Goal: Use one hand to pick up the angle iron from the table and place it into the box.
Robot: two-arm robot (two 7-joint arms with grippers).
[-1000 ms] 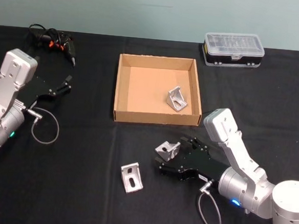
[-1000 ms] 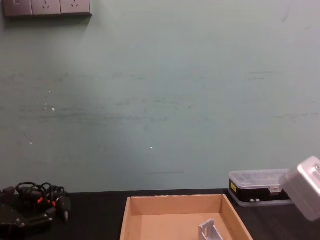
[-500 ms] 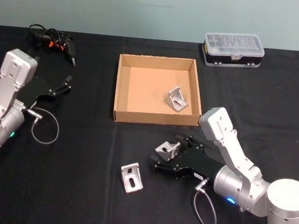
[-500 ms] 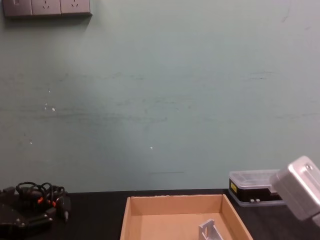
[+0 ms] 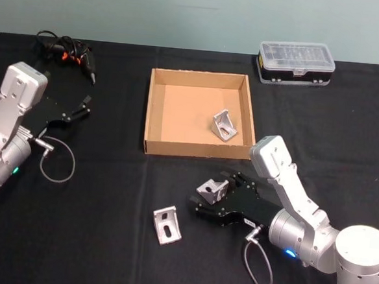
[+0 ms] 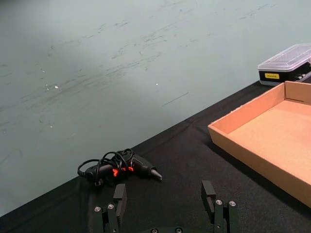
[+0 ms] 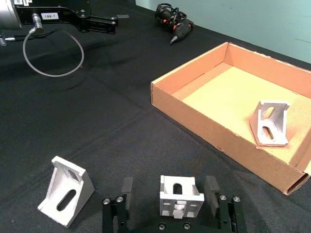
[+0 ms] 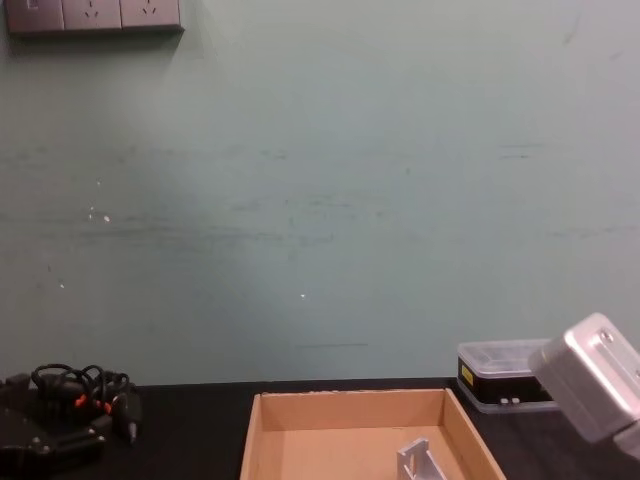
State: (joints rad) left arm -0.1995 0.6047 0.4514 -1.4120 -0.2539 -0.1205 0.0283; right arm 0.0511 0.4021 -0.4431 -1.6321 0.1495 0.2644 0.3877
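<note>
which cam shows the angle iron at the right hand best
Right wrist view: the angle iron stands between the right hand's open fingers, slot facing the camera. The head view shows it smaller, from above, beside the hand.

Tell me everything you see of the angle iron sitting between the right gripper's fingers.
The angle iron is silvery metal, slotted faces joined by side ribs, one slot facing the wrist camera. It stands on the black table, short of the box's front wall, between the right gripper's open fingers; contact is unclear.
</note>
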